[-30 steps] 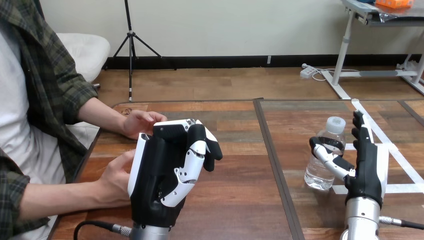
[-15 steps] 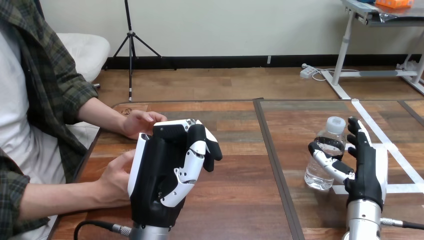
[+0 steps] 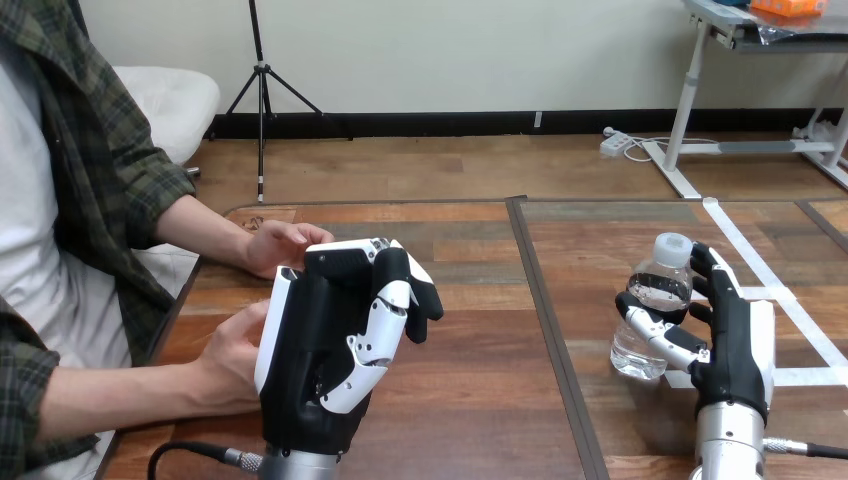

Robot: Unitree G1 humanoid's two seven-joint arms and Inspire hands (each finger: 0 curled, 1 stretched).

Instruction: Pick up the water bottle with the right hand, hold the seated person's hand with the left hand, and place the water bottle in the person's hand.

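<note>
- The water bottle point(image 3: 650, 315) stands upright on the surface point(image 3: 480, 400), at its right side.
- The right hand point(image 3: 735, 340) brackets it for a grasp, fingers partly curled, thumb across the front, apparently unclamped.
- The left hand point(image 3: 320, 350), fingers curled on nothing, hovers beside the person's lower hand point(image 3: 230, 350).

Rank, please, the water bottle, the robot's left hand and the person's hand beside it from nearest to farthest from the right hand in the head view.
1. water bottle: beside the right hand, on the table's right.
2. left hand: raised over the table's left part.
3. person's hand: just left of the left hand.
</note>
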